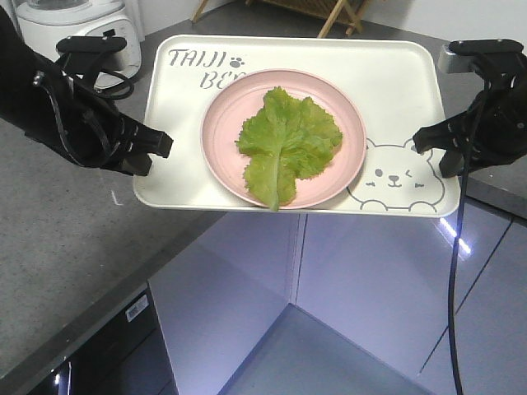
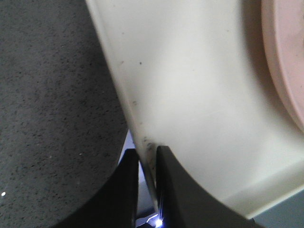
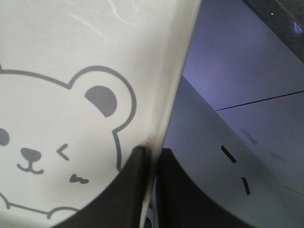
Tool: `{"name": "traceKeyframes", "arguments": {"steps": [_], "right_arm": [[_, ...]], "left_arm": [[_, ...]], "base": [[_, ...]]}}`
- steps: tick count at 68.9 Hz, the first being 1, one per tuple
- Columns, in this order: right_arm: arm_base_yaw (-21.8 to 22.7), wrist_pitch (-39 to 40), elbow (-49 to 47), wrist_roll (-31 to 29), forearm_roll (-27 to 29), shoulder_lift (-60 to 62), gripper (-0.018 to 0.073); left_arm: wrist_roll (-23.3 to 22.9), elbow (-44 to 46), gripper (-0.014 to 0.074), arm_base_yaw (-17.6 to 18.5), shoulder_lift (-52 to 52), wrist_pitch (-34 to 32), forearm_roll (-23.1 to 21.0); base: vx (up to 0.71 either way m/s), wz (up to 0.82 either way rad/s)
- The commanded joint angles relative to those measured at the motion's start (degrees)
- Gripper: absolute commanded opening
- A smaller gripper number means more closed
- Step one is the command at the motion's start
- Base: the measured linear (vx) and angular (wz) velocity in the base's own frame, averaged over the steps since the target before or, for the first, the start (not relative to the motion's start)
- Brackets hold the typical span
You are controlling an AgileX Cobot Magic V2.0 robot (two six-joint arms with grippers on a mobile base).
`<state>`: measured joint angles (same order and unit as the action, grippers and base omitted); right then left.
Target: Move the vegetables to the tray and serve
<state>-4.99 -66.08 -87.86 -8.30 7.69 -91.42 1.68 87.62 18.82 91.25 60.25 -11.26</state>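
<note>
Your left gripper [image 1: 155,148] and right gripper [image 1: 424,141] each pinch a thin rim of the tray [image 1: 395,82], which juts past the counter [image 1: 58,247]. The vegetables [image 1: 288,140] lie on the pink plate [image 1: 222,123] at its centre. Uneven arm movement could tilt the tray and send the plate sliding.

Kitchen: speckled counter [image 1: 66,247], cabinets [image 1: 370,280], white appliance [image 1: 74,25].

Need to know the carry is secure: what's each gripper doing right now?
Left gripper: shut on the tray's left rim.
Right gripper: shut on the tray's right rim, beside the bear face.
</note>
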Motion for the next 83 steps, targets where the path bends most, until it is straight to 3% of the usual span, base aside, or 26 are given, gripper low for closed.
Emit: {"name": "traceKeyframes", "arguments": {"steps": [1,83], "right_arm": [[-1.50,3.38,-1.52,-2.28,11.23,2.77,-0.0008],[-1.50,3.38,-1.52,-2.28,11.23,2.77,-0.0008]], "left_arm": [[1.69,1.89,-0.0006,1.98,-2.57,-6.53,-11.08],[1.69,1.89,-0.0006,1.98,-2.57,-6.53,-11.08]], "base": [[-0.01,-0.24],[-0.02,-0.32]]}}
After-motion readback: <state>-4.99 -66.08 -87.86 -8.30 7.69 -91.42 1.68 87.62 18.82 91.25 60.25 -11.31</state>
